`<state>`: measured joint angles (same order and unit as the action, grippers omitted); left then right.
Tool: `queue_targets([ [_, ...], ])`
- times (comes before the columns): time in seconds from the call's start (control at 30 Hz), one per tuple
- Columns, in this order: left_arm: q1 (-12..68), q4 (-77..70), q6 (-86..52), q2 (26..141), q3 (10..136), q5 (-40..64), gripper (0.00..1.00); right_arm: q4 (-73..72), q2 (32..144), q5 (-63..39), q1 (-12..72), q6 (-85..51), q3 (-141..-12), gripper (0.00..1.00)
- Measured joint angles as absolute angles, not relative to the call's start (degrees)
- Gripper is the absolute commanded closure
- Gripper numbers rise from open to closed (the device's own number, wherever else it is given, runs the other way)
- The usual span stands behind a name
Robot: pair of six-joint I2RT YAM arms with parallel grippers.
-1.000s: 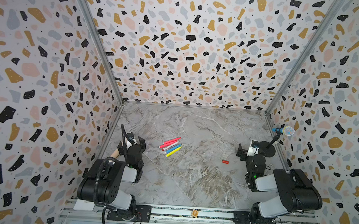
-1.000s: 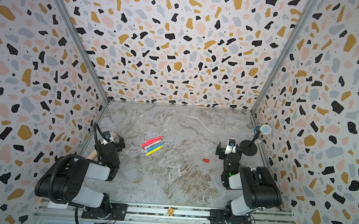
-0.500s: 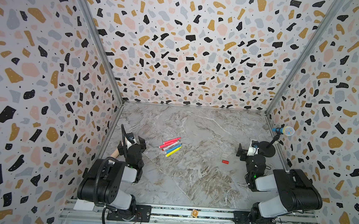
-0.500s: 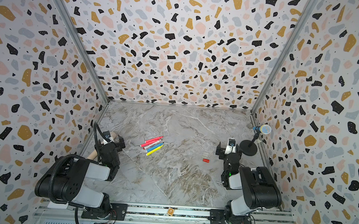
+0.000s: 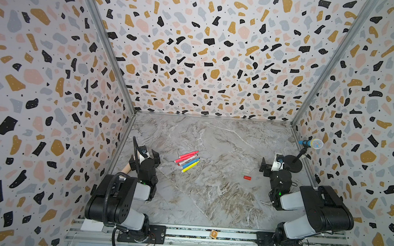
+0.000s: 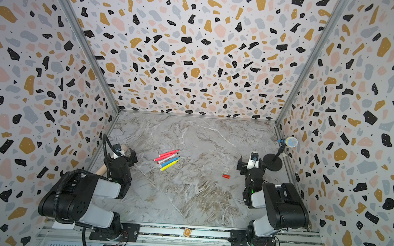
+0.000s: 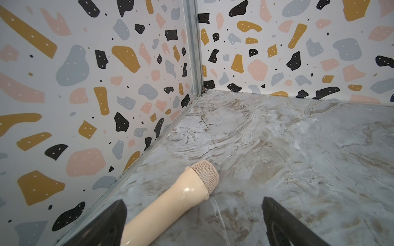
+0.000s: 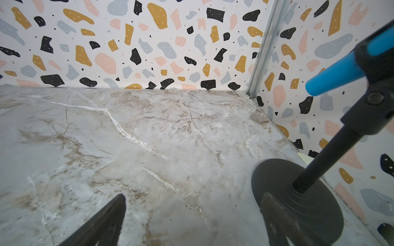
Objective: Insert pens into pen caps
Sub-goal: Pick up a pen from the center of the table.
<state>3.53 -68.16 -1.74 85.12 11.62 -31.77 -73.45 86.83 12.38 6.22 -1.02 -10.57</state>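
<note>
Several pens point(image 5: 187, 161) point(image 6: 167, 160) lie side by side on the marble floor left of centre: two pink, one blue, one yellow and a white one partly hidden among them. A red pen cap point(image 5: 247, 178) point(image 6: 226, 176) lies to the right, with small clear caps point(image 5: 247, 170) point(image 6: 225, 169) just behind it. My left gripper point(image 5: 149, 152) point(image 6: 125, 150) point(image 7: 193, 204) stands open by the left wall, left of the pens, holding nothing. Near the right wall my right gripper point(image 5: 272, 164) point(image 6: 251, 161) point(image 8: 194, 199) is open and empty, right of the caps. Neither wrist view shows pens or caps.
A beige microphone-shaped stick point(image 7: 177, 198) point(image 5: 126, 169) lies along the left wall under my left gripper. A blue microphone point(image 5: 312, 143) point(image 8: 332, 74) on a black round stand point(image 5: 293, 163) point(image 8: 298, 202) sits beside my right gripper. A small orange-tan tag point(image 5: 213, 234) rests on the front rail.
</note>
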Motion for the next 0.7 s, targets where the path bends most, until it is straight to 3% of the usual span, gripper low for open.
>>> queue_targets([
  [0.5,2.8,-67.2,-2.3,84.7,11.6,-31.6,0.01,-70.1,82.5,11.9,7.4,0.2,-10.5,0.01],
  [0.6,5.2,-57.5,-4.1,80.5,15.0,-37.8,0.01,-66.5,74.4,11.2,9.8,2.5,-10.5,0.01],
  [0.7,6.9,-40.2,-9.6,78.1,27.4,-44.0,0.00,-62.9,66.3,9.0,12.1,4.9,-10.7,0.01],
])
